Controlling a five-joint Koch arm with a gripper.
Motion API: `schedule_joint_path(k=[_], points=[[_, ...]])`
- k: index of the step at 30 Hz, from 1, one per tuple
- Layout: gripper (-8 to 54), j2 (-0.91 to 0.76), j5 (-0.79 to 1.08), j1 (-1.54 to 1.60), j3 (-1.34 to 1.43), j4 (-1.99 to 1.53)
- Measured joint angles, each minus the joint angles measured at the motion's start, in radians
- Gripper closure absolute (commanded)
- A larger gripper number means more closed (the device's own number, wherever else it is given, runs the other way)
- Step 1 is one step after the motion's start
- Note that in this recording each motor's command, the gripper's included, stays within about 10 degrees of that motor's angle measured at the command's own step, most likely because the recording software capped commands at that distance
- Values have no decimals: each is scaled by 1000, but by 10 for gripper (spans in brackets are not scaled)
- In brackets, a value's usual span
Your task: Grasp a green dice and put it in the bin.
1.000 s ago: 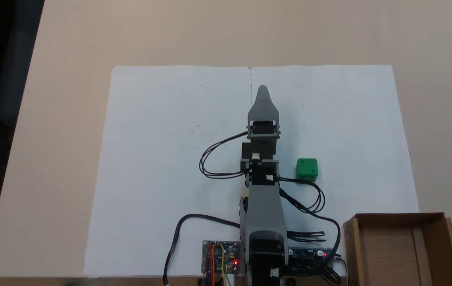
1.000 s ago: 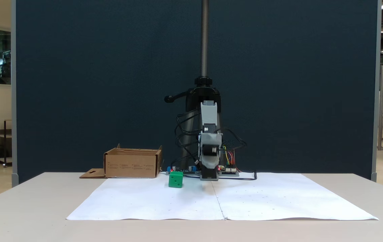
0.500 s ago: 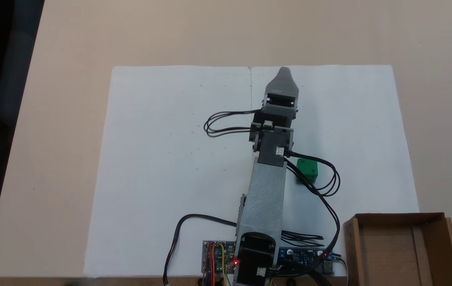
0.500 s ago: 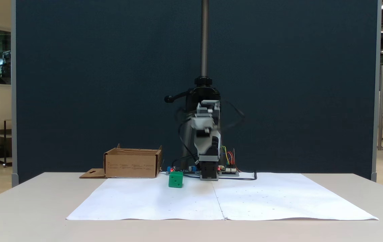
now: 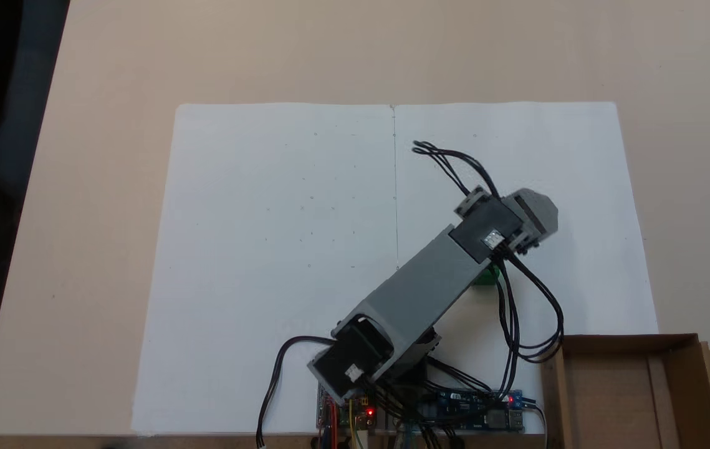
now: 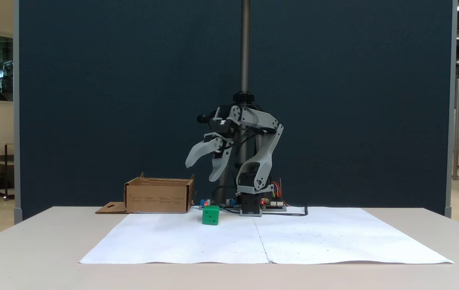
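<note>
1. Your green dice [image 6: 210,215] sat on the white paper [image 6: 197,241], resting flat on one face, with a face of dark pips turned toward the front camera. As a cube it had no long axis to line up with.
2. From above, only a sliver of the dice [image 5: 487,277] showed, tucked under the arm's forearm [image 5: 429,280] near the wrist.
3. In the front fixed view, open paper lay in front of the dice and on both its sides, with nothing touching it.
4. The gripper [image 6: 201,171] hung high above the table, with clear air between it and the dice. Its two jaws were spread apart, tips pointing down, and held nothing.
5. The bin [image 6: 158,195] stood behind and to the left of the dice in the front view, well apart from it, at the paper's back edge. From above, the bin [image 5: 551,386] sat in the lower right corner, open side up.
6. The circuit boards [image 5: 442,405] and black cables [image 5: 517,324] crowded the strip between the arm's base and the bin.
7. The rest of the table [image 5: 330,50] beyond the paper gave you wide room.
</note>
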State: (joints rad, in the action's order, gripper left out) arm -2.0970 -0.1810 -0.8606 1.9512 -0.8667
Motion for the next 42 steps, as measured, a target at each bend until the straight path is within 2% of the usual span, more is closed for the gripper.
schedule_joint_path(k=[4,13,31,42], points=[[39,37,87,-147,-2,-132],[19,97,356,-334,-110,-140],[-16,183,802,-353,-48,-98],[-70,178,1055,-354,14,-97]])
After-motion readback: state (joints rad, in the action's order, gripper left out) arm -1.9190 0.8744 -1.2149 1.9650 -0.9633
